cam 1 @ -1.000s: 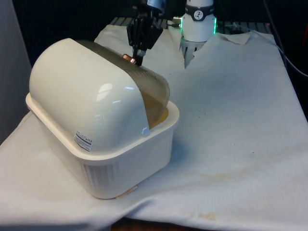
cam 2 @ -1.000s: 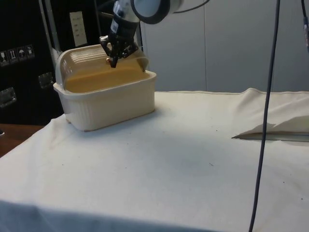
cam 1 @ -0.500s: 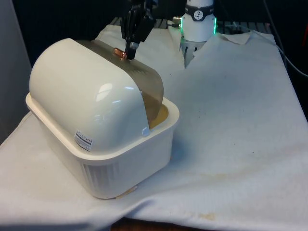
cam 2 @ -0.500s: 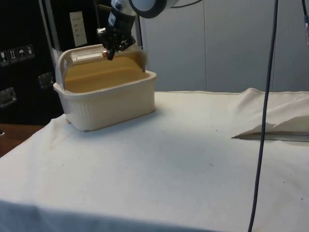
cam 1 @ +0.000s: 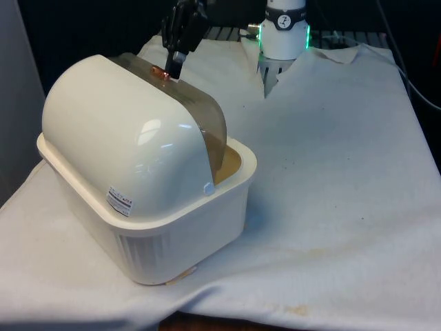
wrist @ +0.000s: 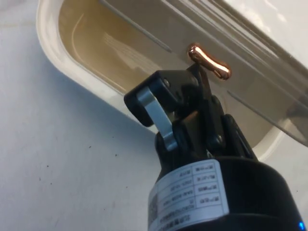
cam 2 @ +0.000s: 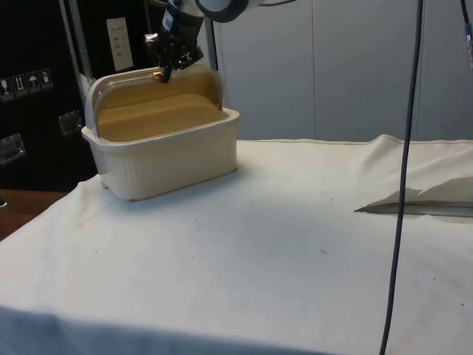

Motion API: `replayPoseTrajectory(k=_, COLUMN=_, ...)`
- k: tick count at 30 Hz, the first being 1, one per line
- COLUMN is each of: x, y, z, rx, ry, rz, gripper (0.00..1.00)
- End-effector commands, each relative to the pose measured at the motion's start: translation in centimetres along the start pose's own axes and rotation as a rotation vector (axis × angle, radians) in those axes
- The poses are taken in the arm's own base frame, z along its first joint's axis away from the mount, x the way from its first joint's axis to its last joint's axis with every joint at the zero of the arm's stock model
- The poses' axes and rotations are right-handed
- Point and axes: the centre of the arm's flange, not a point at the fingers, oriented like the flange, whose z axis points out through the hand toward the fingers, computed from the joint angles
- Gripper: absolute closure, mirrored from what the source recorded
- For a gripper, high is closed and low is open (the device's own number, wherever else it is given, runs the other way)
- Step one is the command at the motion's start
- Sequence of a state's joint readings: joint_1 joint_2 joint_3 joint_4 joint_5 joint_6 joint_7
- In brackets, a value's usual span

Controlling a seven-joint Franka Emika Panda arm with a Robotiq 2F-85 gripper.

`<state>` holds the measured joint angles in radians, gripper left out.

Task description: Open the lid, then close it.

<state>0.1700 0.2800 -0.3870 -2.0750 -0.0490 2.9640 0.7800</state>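
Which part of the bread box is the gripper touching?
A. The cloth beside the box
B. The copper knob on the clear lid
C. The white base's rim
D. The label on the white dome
B: the gripper sits at the copper knob on the clear lid.

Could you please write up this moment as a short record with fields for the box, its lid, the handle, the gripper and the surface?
box: cream bread box near the front view's left edge of the table
lid: tinted see-through roll lid, partly rolled back, with the opening showing in the side view
handle: small copper knob on the lid
gripper: black gripper at the knob, jaws closed against it in the wrist view
interior: tan inside, nothing visible in it
surface: white cloth over the table
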Motion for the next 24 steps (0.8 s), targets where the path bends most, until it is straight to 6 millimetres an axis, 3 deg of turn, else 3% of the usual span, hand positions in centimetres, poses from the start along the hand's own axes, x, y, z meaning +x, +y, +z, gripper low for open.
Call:
replayPoseTrajectory(k=1, x=0.4, y=0.2, z=0.4, rx=-0.005, ry=0.017, rz=0.009, gripper=1.00)
replayPoseTrajectory(k=18, x=1.2, y=-0.3, z=0.6, rx=0.012, ry=0.040, rz=0.024, gripper=1.00)
replayPoseTrajectory(k=24, x=2.4, y=-0.4, z=0.5, rx=0.015, ry=0.077, rz=0.038, gripper=1.00)
